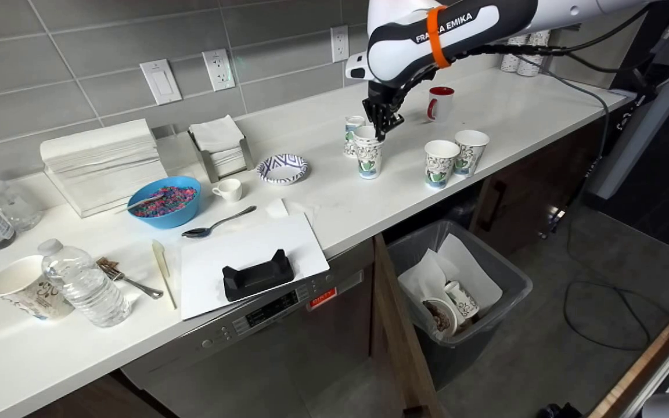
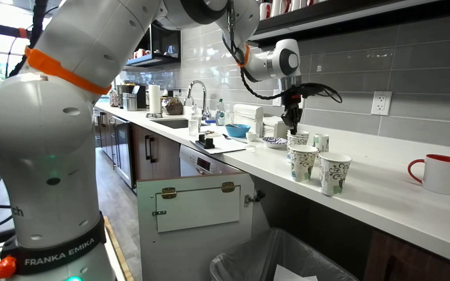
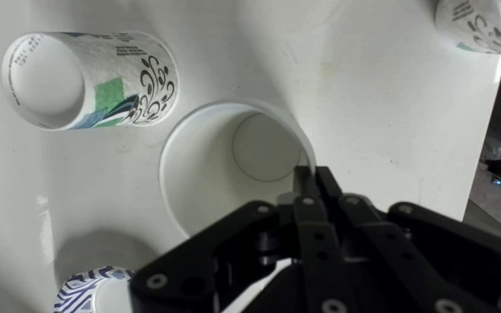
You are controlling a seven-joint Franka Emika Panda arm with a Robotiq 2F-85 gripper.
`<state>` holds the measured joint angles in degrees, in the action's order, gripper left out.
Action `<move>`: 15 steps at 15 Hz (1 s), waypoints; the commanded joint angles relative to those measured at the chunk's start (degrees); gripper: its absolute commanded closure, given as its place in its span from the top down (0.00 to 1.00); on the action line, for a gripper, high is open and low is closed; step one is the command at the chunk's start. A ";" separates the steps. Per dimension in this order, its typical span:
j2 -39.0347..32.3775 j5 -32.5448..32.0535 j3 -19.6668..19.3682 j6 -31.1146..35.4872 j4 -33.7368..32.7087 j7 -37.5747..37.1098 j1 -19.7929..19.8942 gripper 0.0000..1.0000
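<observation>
I counted three single paper cups (image 1: pixel 440 166) on the bench (image 1: pixel 328 203), plus three stacks of cups (image 1: pixel 369 160) that looked nested, though I couldn't tell how many they held. On that bench I tallied one large paper tub (image 1: pixel 39 297), one red-lined mug (image 1: pixel 442 104), one small white cup (image 1: pixel 231 190), one patterned bowl (image 1: pixel 281 173), one blue bowl (image 1: pixel 186 216), one metal spoon (image 1: pixel 200 232), one fork (image 1: pixel 118 275) and one water bottle (image 1: pixel 87 287). Lower down I had one bin (image 1: pixel 467 355), and on the wall (image 1: pixel 288 52) two outlets (image 1: pixel 218 68) and one switch (image 1: pixel 161 84).

smooth paper cup (image 3: pixel 228 167), glossy counter (image 3: pixel 389 126)
</observation>
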<state>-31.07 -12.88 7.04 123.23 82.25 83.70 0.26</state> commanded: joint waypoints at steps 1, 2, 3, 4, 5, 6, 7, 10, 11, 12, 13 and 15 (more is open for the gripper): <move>-0.31 0.73 -0.20 -3.10 -2.31 1.49 -0.87 0.01; 0.00 0.36 -0.25 -3.32 -2.63 1.44 -1.24 0.01; 0.28 0.05 -0.29 -3.60 -3.03 1.41 -1.63 0.01; 0.70 -0.43 -0.39 -4.14 -3.57 1.41 -2.13 0.01; 0.96 -0.96 -0.52 -4.76 -4.22 1.32 -2.69 0.01; 1.20 -1.61 -0.76 -5.58 -4.84 1.07 -3.30 0.01; 1.50 -2.42 -1.01 -6.27 -5.35 0.76 -3.97 0.01; 2.27 -1.87 -0.25 -7.92 -6.75 1.69 -4.59 0.01; 2.09 -6.28 -2.54 -9.44 -7.68 -2.39 -6.82 0.01; 2.18 -6.00 -2.11 -10.50 -8.07 -1.79 -6.77 0.01; 2.74 -1.10 0.59 -8.15 -7.43 2.91 -4.51 0.01; 2.11 -10.50 -4.12 -11.33 -8.76 -5.50 -8.95 0.01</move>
<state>-28.66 -16.58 6.43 115.10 74.84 83.56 -5.34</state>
